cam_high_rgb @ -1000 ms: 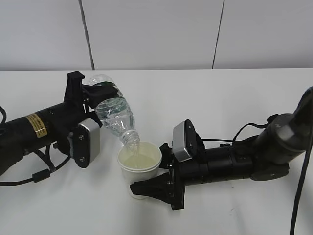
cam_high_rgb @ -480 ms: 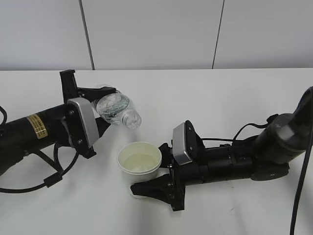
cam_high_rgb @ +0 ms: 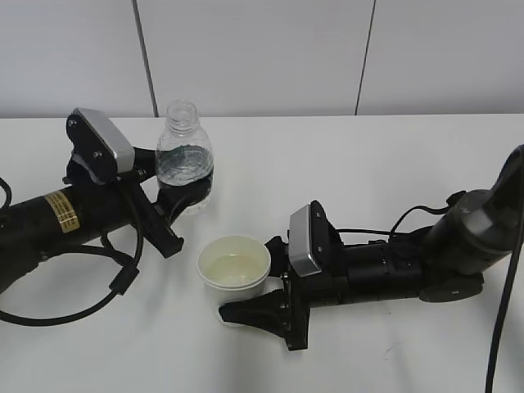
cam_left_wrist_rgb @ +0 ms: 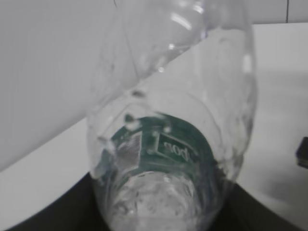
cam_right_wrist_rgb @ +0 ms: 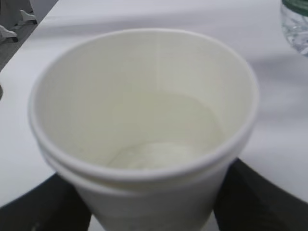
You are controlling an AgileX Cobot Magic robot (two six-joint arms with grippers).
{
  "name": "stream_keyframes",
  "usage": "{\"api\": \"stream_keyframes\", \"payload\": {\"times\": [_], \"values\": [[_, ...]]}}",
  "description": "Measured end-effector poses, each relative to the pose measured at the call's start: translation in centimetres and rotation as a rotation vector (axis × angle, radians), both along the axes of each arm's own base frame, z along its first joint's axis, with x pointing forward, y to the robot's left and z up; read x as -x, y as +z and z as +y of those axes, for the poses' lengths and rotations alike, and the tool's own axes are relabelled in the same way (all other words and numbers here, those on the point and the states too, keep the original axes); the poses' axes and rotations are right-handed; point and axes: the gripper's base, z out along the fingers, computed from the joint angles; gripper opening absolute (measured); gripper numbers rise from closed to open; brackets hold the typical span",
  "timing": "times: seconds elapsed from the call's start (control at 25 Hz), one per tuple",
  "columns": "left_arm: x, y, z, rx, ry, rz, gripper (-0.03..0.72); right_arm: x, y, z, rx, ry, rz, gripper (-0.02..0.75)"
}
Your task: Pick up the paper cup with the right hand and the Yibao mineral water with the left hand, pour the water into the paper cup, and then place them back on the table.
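Observation:
The Yibao mineral water point(cam_high_rgb: 184, 160) stands upright, uncapped, with some water left in it, held in my left gripper point(cam_high_rgb: 182, 196), which is shut on its lower body. It fills the left wrist view point(cam_left_wrist_rgb: 168, 144), green label showing. The paper cup point(cam_high_rgb: 234, 268) holds water and sits between the fingers of my right gripper point(cam_high_rgb: 246, 304), which is shut on it. In the right wrist view the cup point(cam_right_wrist_rgb: 144, 144) fills the frame, black fingers point(cam_right_wrist_rgb: 262, 197) at both sides. Bottle and cup are apart, the bottle up and left of the cup.
The white table point(cam_high_rgb: 368, 164) stretches around both arms. A grey panelled wall point(cam_high_rgb: 262, 57) stands behind it. Black cables point(cam_high_rgb: 503, 311) trail from the right arm at the right edge. The bottle's base shows at the top right of the right wrist view point(cam_right_wrist_rgb: 296, 29).
The left gripper has turned the bottle from tipped over the cup to upright and drawn it back to the left. Pouring has stopped. The right gripper and cup have stayed put.

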Motion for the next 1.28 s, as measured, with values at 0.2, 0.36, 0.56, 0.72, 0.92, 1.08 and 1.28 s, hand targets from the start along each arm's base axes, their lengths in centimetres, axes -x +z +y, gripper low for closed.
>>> {"api": "stream_keyframes", "payload": {"times": [0.2,0.36,0.56,0.72,0.92,1.08,1.28], "values": [[1.0,-0.4,-0.4,0.072,-0.074,0.129,0.358,-0.4,0.1,-0.3,-0.009,-0.040,0.002,0.521],[1.8,-1.0,-0.1,0.075,-0.066,0.180,0.358,-1.1,0.1,-1.5,-0.010,-0.083,0.000,0.521],[2.8,-1.8,0.2,0.070,-0.063,0.230,0.358,-2.3,0.1,-3.9,-0.013,-0.164,0.004,0.521],[3.1,-1.9,0.2,0.071,-0.070,0.248,0.358,-2.9,0.1,-5.4,-0.015,-0.213,0.008,0.521],[3.5,-2.0,-0.1,0.063,-0.118,0.263,0.358,-3.3,0.1,-6.7,-0.014,-0.250,0.008,0.521],[3.8,-3.0,-0.2,0.057,-0.142,0.302,0.358,-3.9,0.0,-7.8,-0.011,-0.316,0.015,0.521],[3.9,-4.4,-0.2,0.042,-0.137,0.350,0.358,-4.3,-0.2,-8.2,0.015,-0.370,0.029,0.521]]}}
